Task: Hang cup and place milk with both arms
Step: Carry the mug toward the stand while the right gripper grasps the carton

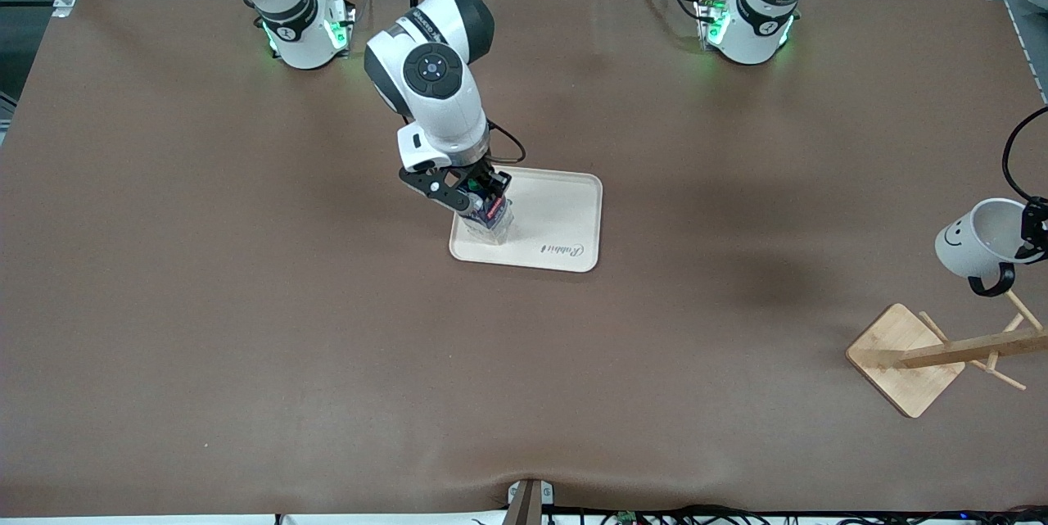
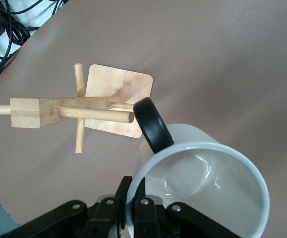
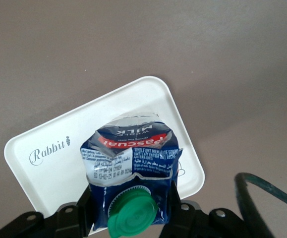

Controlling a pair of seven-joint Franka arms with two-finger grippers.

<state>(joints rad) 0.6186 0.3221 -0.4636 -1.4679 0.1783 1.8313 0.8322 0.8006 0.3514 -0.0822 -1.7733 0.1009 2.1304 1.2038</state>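
My right gripper is closing on the dark blue milk carton with its green cap, which is on or just over the corner of the cream tray toward the right arm's end. In the right wrist view the carton sits between both fingers over the tray. My left gripper is shut on the rim of the white smiley mug, held tilted above the wooden mug stand. In the left wrist view the mug has its black handle right at the tip of a peg.
The stand's square bamboo base lies near the left arm's end of the table, nearer the front camera, with several pegs sticking out. The tray carries the word "Rabbit". Brown table surface surrounds both.
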